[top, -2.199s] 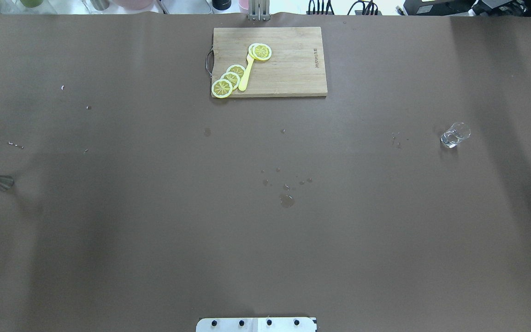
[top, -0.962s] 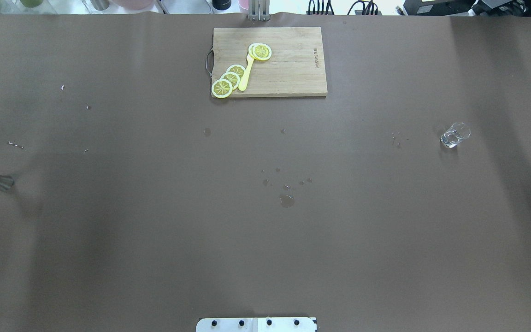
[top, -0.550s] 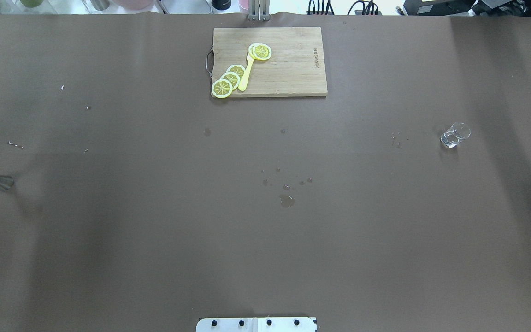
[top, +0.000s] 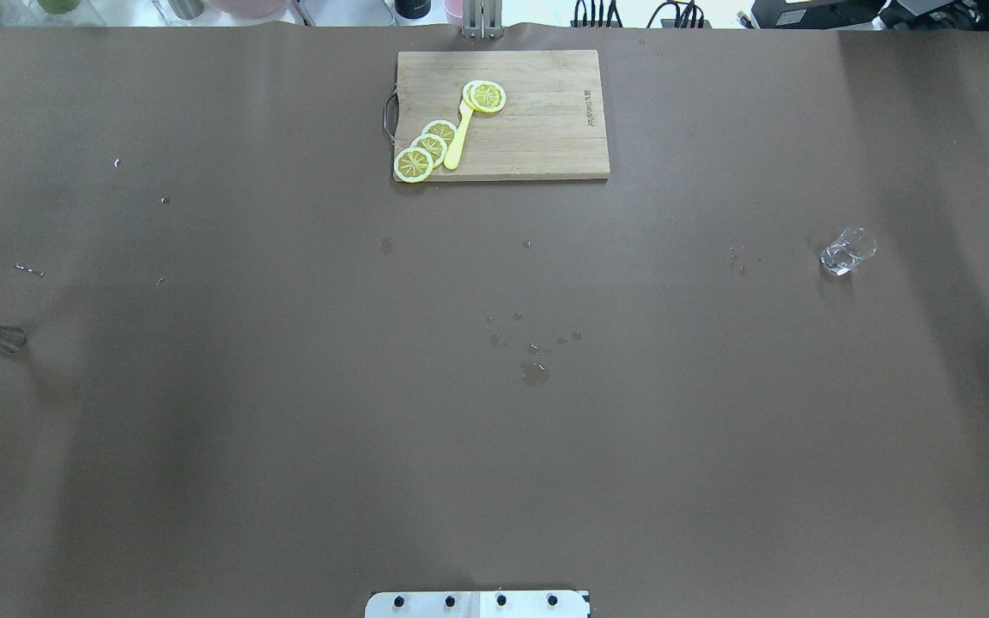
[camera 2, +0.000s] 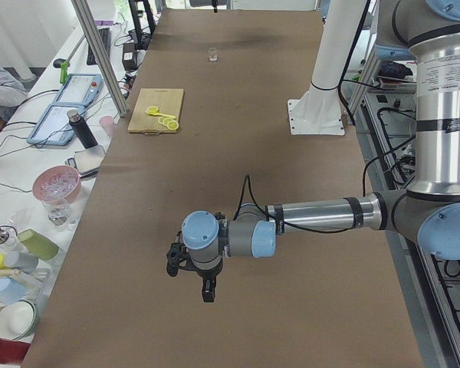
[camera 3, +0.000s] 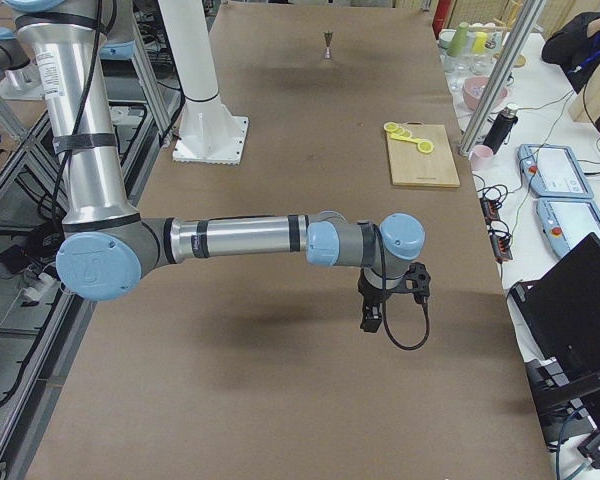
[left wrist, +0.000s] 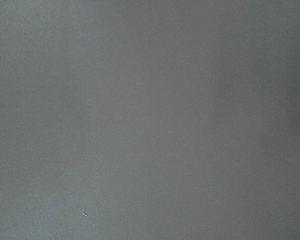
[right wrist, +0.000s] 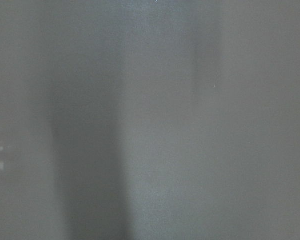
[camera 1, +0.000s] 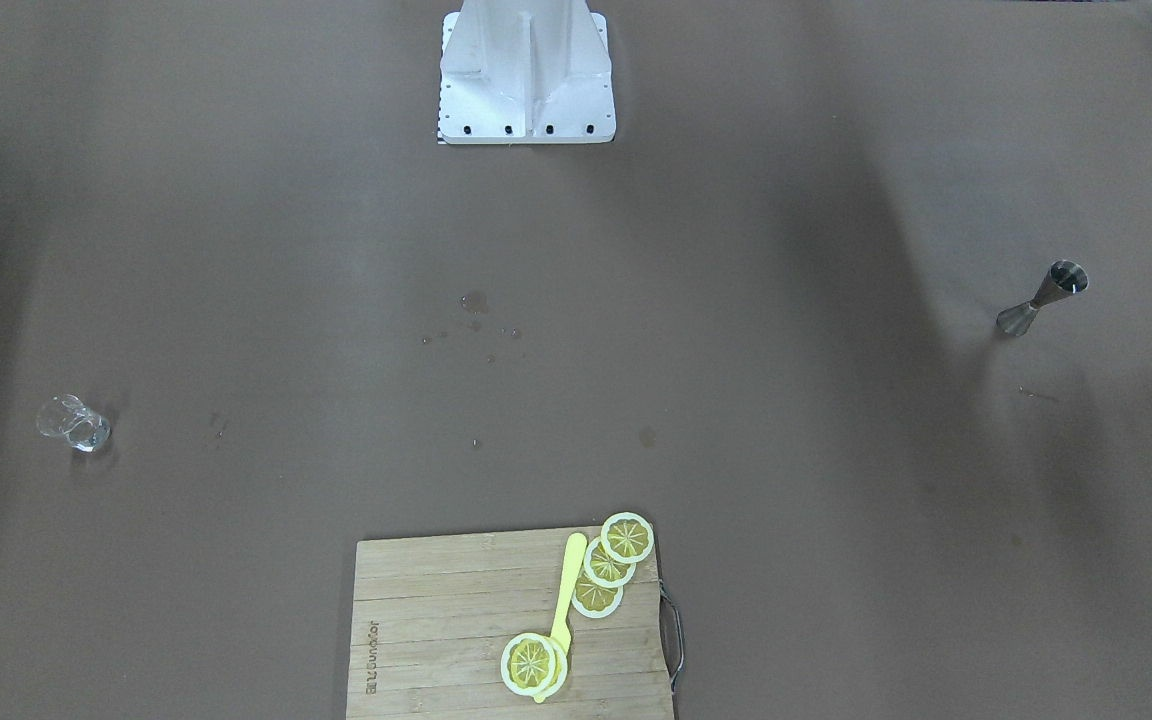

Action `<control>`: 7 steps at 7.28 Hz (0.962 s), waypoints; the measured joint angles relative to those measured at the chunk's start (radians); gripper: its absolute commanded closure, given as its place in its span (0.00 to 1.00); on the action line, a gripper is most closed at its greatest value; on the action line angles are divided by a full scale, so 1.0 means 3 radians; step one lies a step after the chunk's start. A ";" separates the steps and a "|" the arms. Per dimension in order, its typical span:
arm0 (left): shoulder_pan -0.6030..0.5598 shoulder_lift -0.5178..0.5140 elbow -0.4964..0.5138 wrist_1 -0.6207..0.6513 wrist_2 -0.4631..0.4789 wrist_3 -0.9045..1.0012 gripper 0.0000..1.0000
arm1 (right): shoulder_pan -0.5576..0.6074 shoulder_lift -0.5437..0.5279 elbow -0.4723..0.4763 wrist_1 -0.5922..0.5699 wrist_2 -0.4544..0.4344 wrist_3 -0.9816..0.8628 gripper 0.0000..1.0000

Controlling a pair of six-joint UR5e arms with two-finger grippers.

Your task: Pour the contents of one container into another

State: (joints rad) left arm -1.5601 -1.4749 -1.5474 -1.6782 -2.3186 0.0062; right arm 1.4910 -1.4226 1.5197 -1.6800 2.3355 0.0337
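Nothing on the table (top: 203, 472) has shifted since the earlier overhead frames; every object lies where it did.

Overhead view, left to right. At the far left edge stands the steel jigger (top: 5, 339), upright and alone. At centre, far side, is a wooden cutting board (top: 537, 129) bearing lemon slices (top: 414, 164) and a yellow utensil (top: 458, 142). Nearer the robot are a few water droplets (top: 534, 373). At the right, well apart from the jigger, stands the clear glass (top: 848, 251), upright. Whether it holds liquid is hard to tell.

Side views. The left gripper (camera 2: 205, 290) and right gripper (camera 3: 370, 320) each hang above bare table. How far either pincer is open cannot be told. Neither grips a task object, since both stand free.

Handling, as judged. The glass is rigid, smooth, breakable and bottom-heavy from its thick base, and probably slippery if wet. It is best grasped across the side wall at mid-height, below the rim. The jigger is light and tips easily. Steady it at the narrow waist.
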 measured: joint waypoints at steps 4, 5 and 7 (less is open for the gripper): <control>0.0000 -0.0003 0.0000 -0.0005 -0.0012 0.0000 0.01 | 0.0000 -0.0009 0.0001 0.0012 0.0001 -0.0005 0.00; 0.0000 -0.0003 -0.0005 -0.0005 -0.0013 -0.0001 0.01 | 0.0000 -0.0022 0.0003 0.0019 0.0001 -0.0006 0.00; 0.0000 -0.0020 -0.0015 -0.0004 -0.0014 -0.0003 0.01 | 0.0000 -0.0054 0.0010 0.0029 -0.0006 -0.0026 0.00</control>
State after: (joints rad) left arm -1.5601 -1.4808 -1.5519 -1.6794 -2.3228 0.0055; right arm 1.4910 -1.4390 1.5226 -1.6715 2.3336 0.0260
